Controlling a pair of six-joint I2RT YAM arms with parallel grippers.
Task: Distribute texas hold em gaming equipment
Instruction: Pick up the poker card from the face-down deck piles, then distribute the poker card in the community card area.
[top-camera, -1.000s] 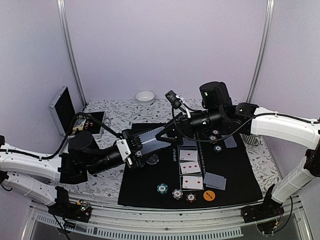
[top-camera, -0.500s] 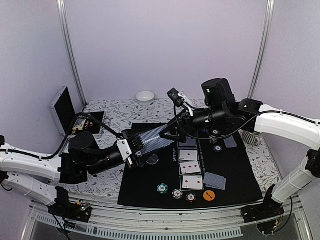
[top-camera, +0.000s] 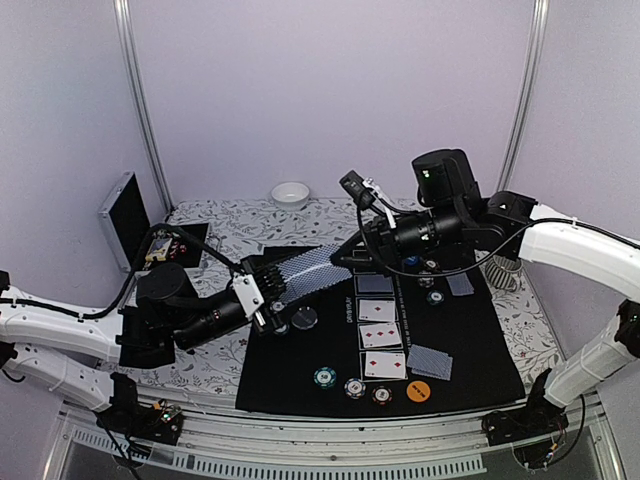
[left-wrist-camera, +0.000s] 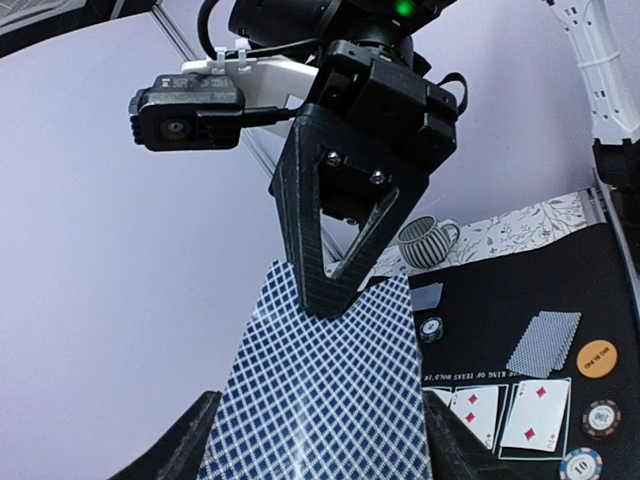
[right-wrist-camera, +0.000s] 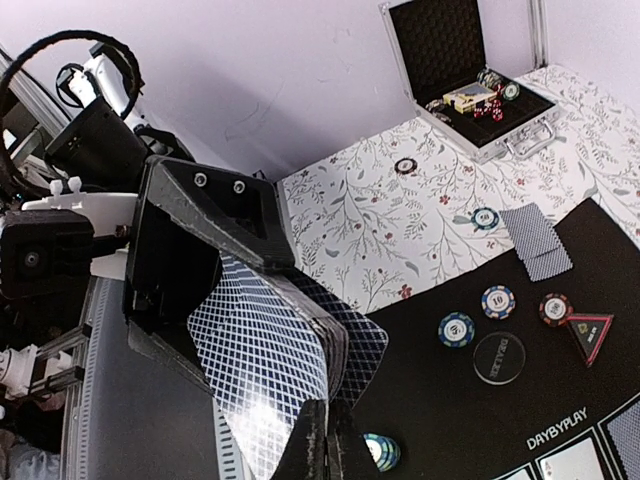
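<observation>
- The metal case stands open at the desk's far left. Its tray holds chips, a small card box and red dice.
- A white bowl sits at the back and a striped mug at the right. What is in them cannot be seen.
- The left tool grips the near end of the deck, held in the air over the black mat, with the lattice-printed backs up.
- The right tool is closed to a point on the deck's far edge. I cannot tell whether it pinches one card or several.
- Three face-up cards, all diamonds, lie in a row in the mat's white frames. One face-down card lies in the frame beyond.
- There are three small face-down piles: the near pile, the far pile and the left pile.
- Three round striped-edge near chips line the mat's near edge, with an orange disc beside them. Three far chips lie close to the far pile.
- One clear round dealer disc lies on the mat under the deck.
</observation>
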